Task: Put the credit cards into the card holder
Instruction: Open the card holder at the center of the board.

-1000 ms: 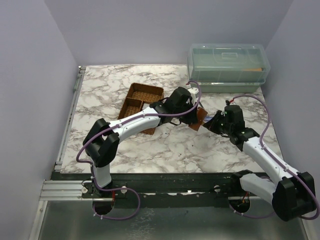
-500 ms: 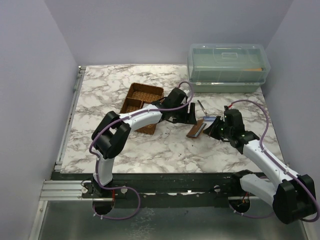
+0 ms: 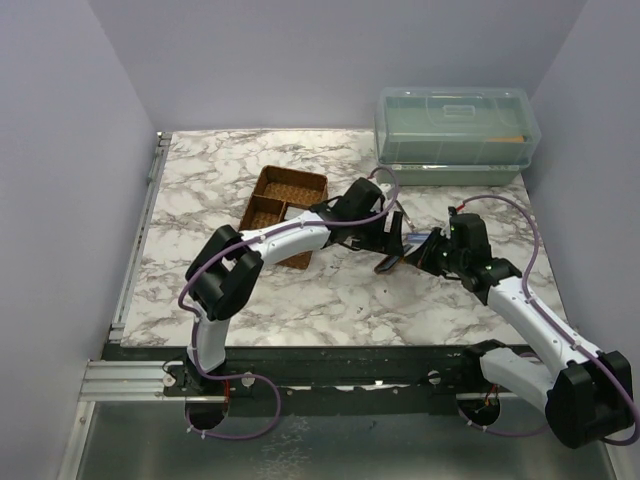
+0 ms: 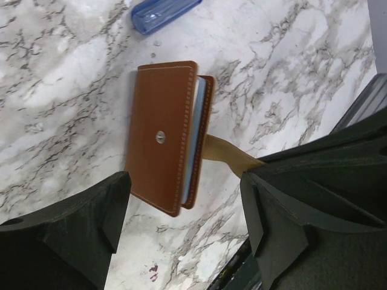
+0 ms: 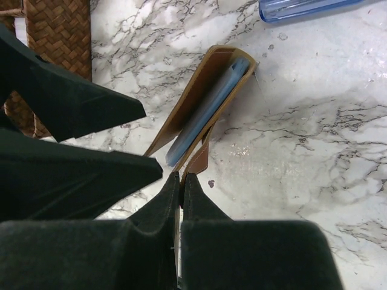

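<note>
My left claw (image 4: 184, 181) has just spread wide, releasing the card holder (image 4: 160, 136) to hang above the marble (image 4: 290, 72), blue credit cards (image 4: 195, 133) tucked inside. My right claw (image 5: 180, 176), pressed together, seemingly pinches its strap (image 5: 196, 158).

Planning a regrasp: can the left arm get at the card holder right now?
Likely yes: the left gripper hangs open over the card holder, nothing between them; the right gripper pinches only its strap, off to one side.

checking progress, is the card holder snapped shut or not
Folded but unsnapped: the card holder gapes slightly, a blue card between its covers, strap off the snap.
</note>
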`<act>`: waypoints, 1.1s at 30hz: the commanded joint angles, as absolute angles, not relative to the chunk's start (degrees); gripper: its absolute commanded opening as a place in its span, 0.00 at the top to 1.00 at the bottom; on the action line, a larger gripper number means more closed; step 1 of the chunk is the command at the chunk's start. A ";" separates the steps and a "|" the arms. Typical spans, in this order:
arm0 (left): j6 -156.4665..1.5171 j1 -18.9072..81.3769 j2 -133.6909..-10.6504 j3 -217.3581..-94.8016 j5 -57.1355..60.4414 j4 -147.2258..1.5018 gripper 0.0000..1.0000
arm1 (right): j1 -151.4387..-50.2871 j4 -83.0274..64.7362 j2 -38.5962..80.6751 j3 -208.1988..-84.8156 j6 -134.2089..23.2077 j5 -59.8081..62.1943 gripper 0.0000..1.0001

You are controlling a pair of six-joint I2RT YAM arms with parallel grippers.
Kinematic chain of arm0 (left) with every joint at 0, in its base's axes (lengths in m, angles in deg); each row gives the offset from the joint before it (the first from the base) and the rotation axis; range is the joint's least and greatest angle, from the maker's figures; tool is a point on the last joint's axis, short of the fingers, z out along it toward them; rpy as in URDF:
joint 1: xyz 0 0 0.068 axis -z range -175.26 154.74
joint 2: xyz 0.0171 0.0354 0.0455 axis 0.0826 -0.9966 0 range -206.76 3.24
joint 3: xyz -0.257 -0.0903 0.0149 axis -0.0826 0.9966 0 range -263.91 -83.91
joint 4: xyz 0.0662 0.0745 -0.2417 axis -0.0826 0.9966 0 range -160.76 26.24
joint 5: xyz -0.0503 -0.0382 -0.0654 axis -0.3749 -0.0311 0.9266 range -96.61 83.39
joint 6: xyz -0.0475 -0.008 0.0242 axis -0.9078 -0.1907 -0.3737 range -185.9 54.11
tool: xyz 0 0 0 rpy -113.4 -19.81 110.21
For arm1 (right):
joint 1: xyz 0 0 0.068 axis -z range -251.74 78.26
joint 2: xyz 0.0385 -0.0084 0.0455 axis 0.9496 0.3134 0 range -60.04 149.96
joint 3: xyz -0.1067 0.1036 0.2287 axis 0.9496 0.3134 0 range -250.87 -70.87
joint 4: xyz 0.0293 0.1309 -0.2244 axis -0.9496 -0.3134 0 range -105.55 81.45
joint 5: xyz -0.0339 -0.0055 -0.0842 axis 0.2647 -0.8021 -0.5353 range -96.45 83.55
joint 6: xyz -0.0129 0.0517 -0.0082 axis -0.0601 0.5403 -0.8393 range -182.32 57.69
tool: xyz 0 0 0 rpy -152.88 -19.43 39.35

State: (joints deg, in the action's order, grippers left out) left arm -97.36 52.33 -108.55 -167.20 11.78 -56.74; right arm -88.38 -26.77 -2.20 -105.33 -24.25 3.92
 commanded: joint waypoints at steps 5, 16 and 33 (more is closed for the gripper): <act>-93.51 54.42 -110.79 -169.99 9.42 -53.78 0.29 | -88.26 -27.69 -3.11 -106.16 -23.76 4.70 1.00; -92.62 54.49 -114.99 -172.63 5.47 -50.36 0.61 | -88.26 -31.13 -5.61 -104.20 -24.09 1.76 1.00; -93.13 54.14 -113.48 -173.66 7.58 -49.40 0.93 | -88.22 -39.80 2.68 -108.81 -20.16 -13.35 0.68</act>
